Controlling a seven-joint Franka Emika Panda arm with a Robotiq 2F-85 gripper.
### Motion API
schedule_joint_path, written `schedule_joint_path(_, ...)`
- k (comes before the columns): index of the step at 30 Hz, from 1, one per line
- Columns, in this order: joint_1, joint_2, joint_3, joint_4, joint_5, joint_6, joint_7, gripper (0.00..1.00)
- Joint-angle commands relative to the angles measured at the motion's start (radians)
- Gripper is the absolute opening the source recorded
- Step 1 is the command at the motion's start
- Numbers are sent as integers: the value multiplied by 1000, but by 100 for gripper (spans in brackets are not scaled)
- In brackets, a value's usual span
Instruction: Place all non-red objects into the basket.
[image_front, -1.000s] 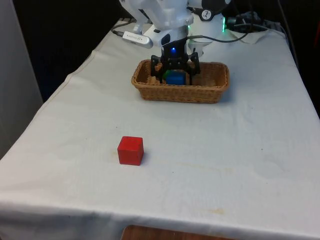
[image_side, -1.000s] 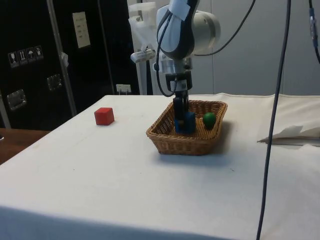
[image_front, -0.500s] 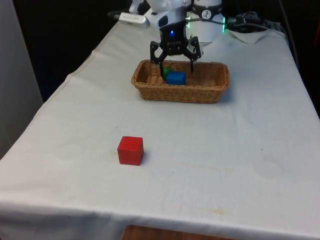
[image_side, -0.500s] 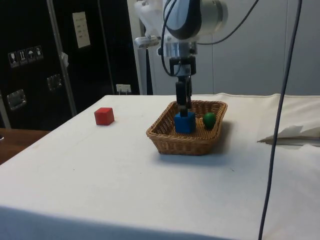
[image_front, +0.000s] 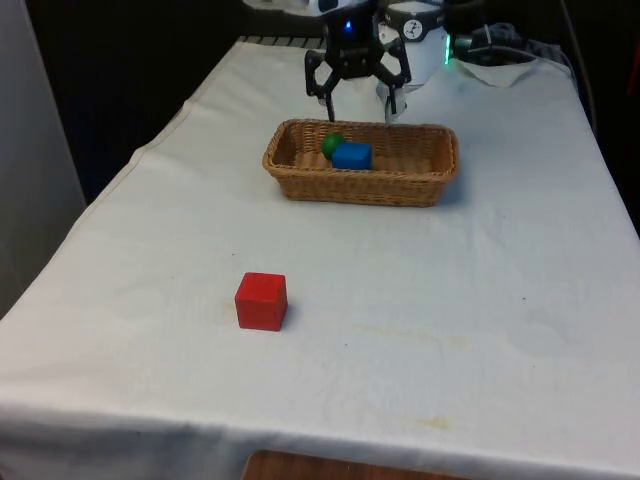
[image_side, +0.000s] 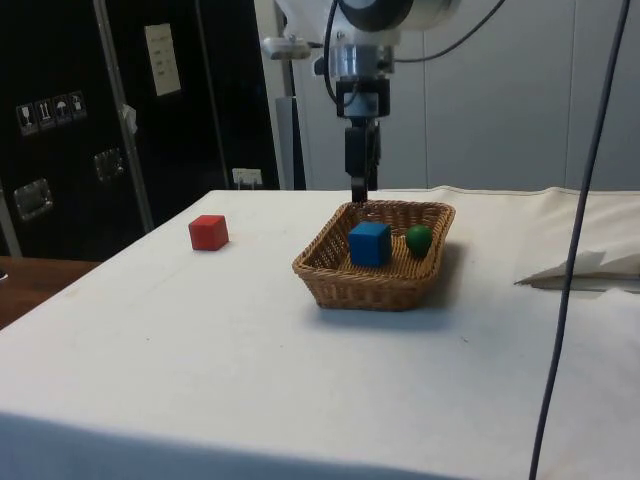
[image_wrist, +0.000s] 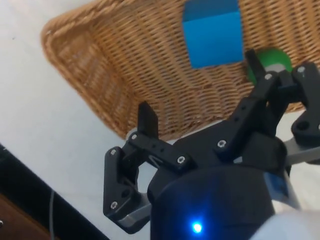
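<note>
While the gripper (image_front: 357, 100) hangs above the basket's (image_front: 420, 188) far rim with its 2 fingers spread wide and empty, the blue cube (image_front: 351, 156) and green ball (image_front: 331, 144) lie slightly apart inside the basket, directly below. Only the red cube (image_front: 261, 301) sits outside, well apart, so nothing seems left to fetch.

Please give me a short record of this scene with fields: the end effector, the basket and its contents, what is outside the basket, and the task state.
end effector: open, empty, raised above the basket's far side
basket: wicker, on the white cloth
in basket: blue cube and green ball, side by side
outside basket: red cube, on the cloth nearer the front camera
task state: both non-red objects lie in the basket; appears complete
</note>
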Motion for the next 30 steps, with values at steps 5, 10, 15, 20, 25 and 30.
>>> schedule_joint_path(5,2,-37,16,2,-37,-8,64,100)
schedule_joint_path(10,2,-78,38,13,-60,-21,119,100)
schedule_joint_path(15,2,-96,52,28,-72,-36,151,100)
schedule_joint_path(20,2,-106,76,62,-75,-62,186,100)
schedule_joint_path(25,1,-105,90,96,-75,-85,207,100)
schedule_joint_path(30,3,-94,101,153,-86,-118,237,100)
